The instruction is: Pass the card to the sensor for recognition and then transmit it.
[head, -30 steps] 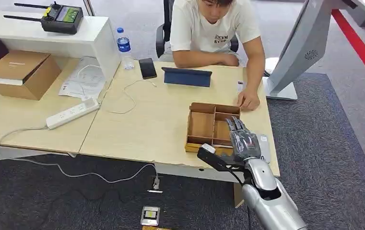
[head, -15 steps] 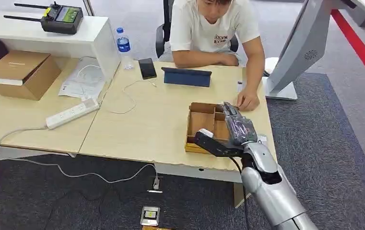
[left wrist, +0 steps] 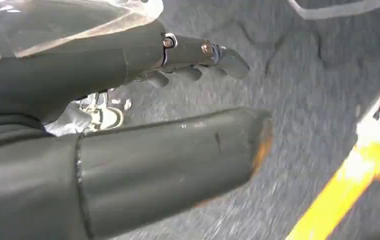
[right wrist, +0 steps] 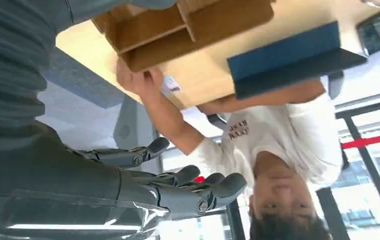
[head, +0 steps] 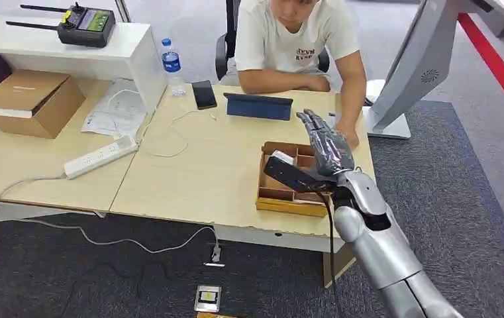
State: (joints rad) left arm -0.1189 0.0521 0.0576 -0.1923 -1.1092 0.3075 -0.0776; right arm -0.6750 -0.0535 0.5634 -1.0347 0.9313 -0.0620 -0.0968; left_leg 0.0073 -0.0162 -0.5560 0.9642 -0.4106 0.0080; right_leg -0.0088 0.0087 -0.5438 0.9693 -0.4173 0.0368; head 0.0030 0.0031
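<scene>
Looking down from the head camera, I see the right robot hand (head: 325, 142) raised over the far side of the wooden tray (head: 289, 205), fingers stretched out and spread, with nothing in them. The tray is divided into compartments and sits near the front right edge of the light wood worktop (head: 202, 165). From the right wrist camera I pick out the card (right wrist: 172, 85), a small white piece with some print on it, lying flat on the worktop just past the tray, right beside the fingers of the person's hand (right wrist: 135, 80). The robot hand is above it and not touching it. The person (head: 295, 40), in a white shirt, sits at the far side of the worktop with one forearm laid along the edge. A folded blue tablet case (head: 259, 106) stands between the person and the tray, and a dark phone (head: 204, 94) and a water bottle (head: 171, 65) are off to its left. A tall grey-white stand (head: 408, 73) rises at the right end of the worktop; I cannot tell from here whether that is the sensor. On the adjoining worktop I see a white power strip (head: 100, 157) and a cardboard box (head: 27, 101). The left robot hand (left wrist: 128, 65) hangs over the grey carpet (left wrist: 317, 75), fingers straight and apart, holding nothing.
</scene>
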